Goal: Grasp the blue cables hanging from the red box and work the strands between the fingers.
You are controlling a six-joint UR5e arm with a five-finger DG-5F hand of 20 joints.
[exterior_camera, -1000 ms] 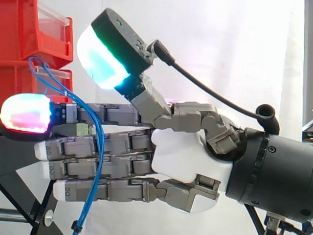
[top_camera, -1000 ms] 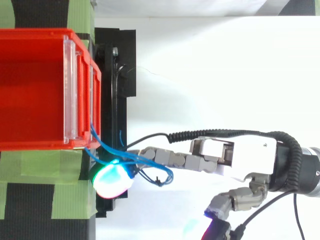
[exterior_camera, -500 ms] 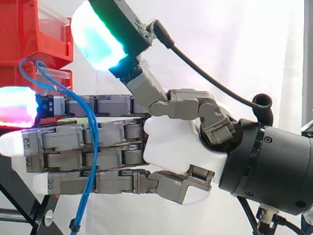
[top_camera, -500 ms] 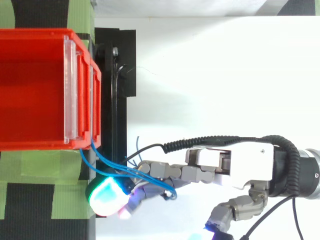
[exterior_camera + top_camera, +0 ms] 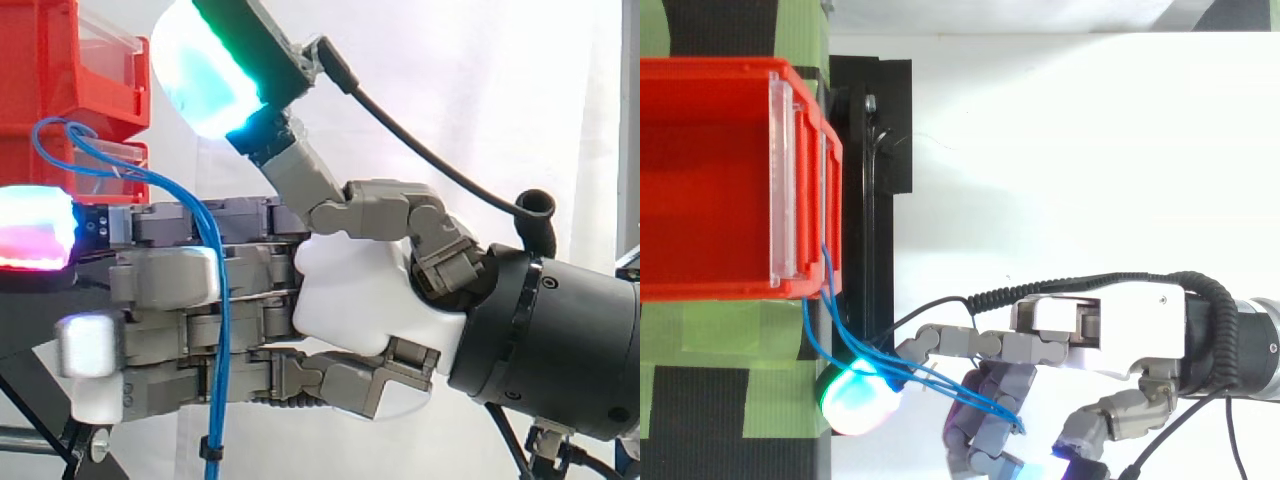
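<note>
Blue cables [image 5: 222,330] hang from the red box [image 5: 700,68] front corner, drape over the hand [image 5: 360,300] and drop down across it. Lower fingers [image 5: 165,277] are still curling in behind the strands, so the hand does not grip them yet. The uppermost finger lies straight and the thumb [image 5: 200,70] is raised clear. Risks: there is no hold yet and no thumb pressing, so the strands could slip out. A hard tug away from the box could snag them on its edge.
</note>
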